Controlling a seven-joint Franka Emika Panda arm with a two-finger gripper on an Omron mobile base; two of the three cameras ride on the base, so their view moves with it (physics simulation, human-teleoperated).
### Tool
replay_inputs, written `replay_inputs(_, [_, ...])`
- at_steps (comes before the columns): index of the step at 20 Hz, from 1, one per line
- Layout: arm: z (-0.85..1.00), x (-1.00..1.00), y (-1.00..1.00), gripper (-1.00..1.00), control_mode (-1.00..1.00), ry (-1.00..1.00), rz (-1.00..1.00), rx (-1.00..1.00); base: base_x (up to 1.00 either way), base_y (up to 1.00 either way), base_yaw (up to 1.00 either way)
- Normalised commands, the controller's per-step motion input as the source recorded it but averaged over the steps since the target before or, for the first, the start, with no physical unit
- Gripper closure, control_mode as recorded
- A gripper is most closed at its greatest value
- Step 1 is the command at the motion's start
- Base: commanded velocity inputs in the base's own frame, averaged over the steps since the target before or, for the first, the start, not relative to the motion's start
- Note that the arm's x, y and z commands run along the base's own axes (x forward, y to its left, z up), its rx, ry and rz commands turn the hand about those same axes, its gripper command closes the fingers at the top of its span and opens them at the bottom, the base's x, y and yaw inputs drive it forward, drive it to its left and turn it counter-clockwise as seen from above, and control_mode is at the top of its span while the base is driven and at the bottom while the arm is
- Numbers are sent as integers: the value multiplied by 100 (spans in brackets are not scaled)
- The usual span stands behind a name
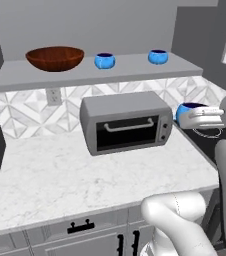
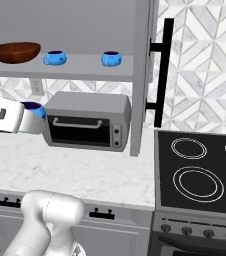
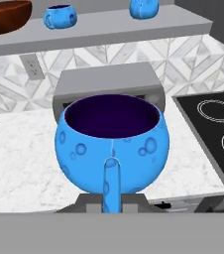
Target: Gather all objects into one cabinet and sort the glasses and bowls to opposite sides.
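You have the gripper [image 1: 197, 118] pinched on a blue cup [image 3: 112, 144], carried upright in front of the toaster oven [image 1: 126, 121]; above it, on the cabinet shelf [image 1: 135, 67], two cups sit right of the wooden bowl [image 1: 54, 58].

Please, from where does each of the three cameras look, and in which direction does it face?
Left base view: behind-left, facing toaster oven; arm lower right.
Right base view: behind-right, facing stove; arm lower left.
Hand view: along gripper, behind held blue cup.
Shared: cabinet with brown bowl, two cups.
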Motion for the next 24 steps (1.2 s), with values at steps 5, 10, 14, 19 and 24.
replay_inputs(5, [0,0,0,100,100,0,0,0,39,-23,0])
replay_inputs(10, [0,0,0,100,100,0,0,0,51,-4,0])
replay_inputs(14, [0,10,0,100,-100,0,0,0,40,0,0])
replay_inputs(19, [52,21,-10,100,-100,0,-13,0,0,0,0])
replay_inputs(24, [71,22,-15,100,-100,0,-26,0,0,0,0])
